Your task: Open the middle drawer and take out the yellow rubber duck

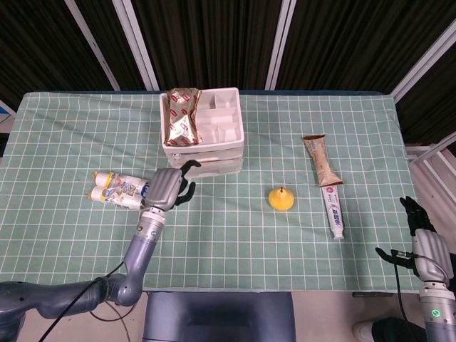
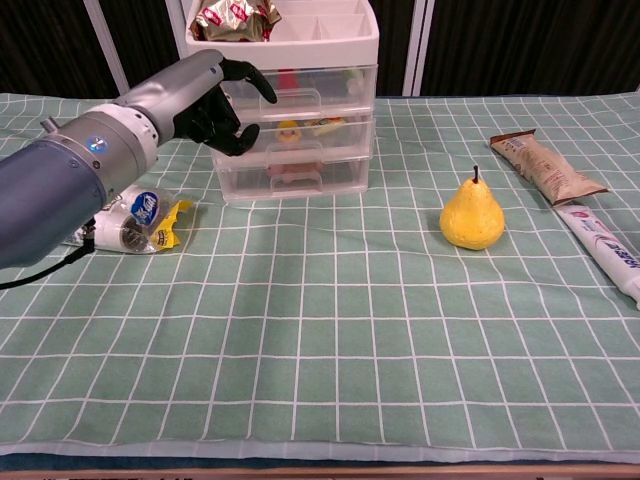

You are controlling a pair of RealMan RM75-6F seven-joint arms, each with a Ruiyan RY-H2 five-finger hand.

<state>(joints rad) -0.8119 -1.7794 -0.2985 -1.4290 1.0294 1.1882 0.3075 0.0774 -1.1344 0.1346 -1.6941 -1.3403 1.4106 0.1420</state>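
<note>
A clear three-drawer unit point(image 2: 300, 110) stands at the back of the table, also seen from above as the drawer unit point(image 1: 214, 135). All its drawers look closed. Through the middle drawer's front point(image 2: 340, 132) a yellow rubber duck point(image 2: 290, 131) shows faintly. My left hand point(image 2: 218, 103) hovers just in front of the unit's left side at middle-drawer height, fingers spread and partly curled, holding nothing; the head view shows the left hand point(image 1: 171, 187) close to the unit's front left corner. My right hand point(image 1: 420, 231) hangs off the table's right edge, fingers apart and empty.
A yellow pear point(image 2: 472, 214) stands right of centre. A snack bar point(image 2: 541, 165) and a toothpaste tube point(image 2: 608, 252) lie at the right. A pack of small bottles point(image 2: 135, 221) lies under my left forearm. A snack bag point(image 1: 181, 116) sits in the unit's top tray.
</note>
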